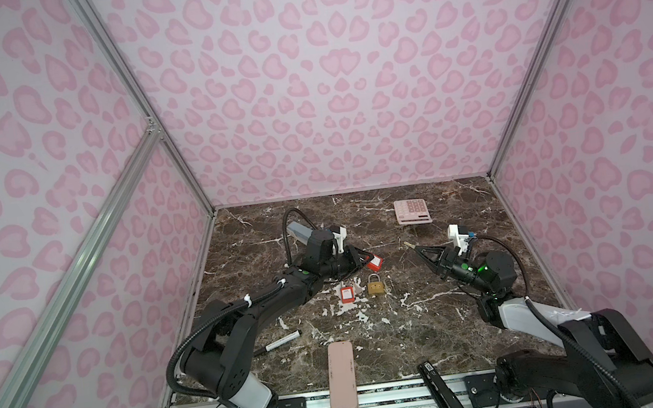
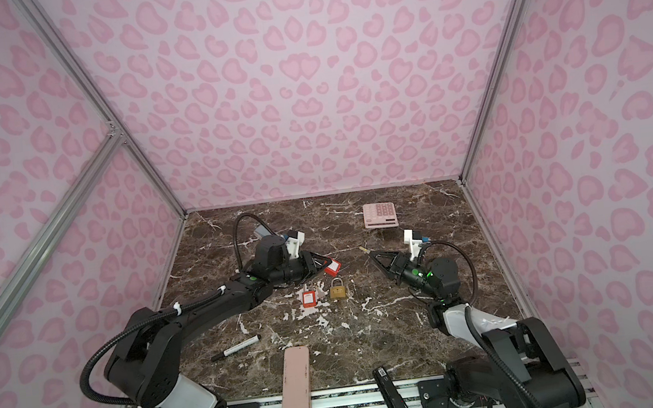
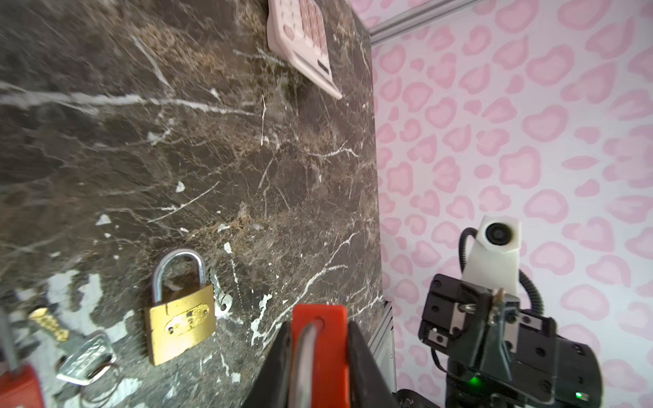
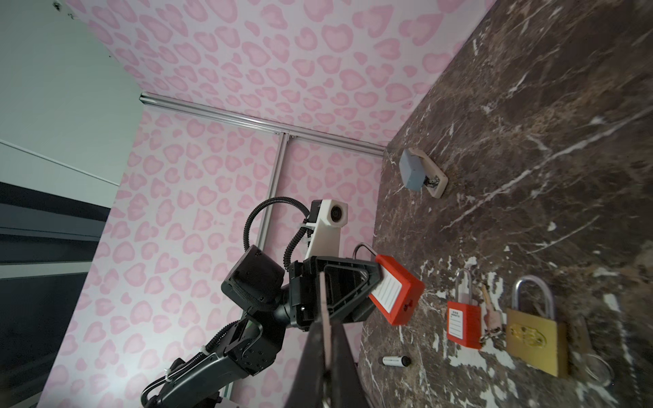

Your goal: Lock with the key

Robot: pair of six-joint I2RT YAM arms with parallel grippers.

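Clamps red padlock [image 1: 376, 265] in left claw [image 1: 366, 260], pinches key [image 1: 408, 244] tight in right claw [image 1: 418, 248], both above counter [image 1: 414, 329].

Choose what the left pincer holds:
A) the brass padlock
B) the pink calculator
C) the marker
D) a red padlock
D: the left pincer is closed on a red padlock, while the brass padlock lies apart from it.

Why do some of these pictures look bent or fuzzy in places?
In both top views the wide lens splays the frame rail outward; lighting is even. In the left wrist view the held red padlock is too close, so soft. In the right wrist view the key blurs likewise.
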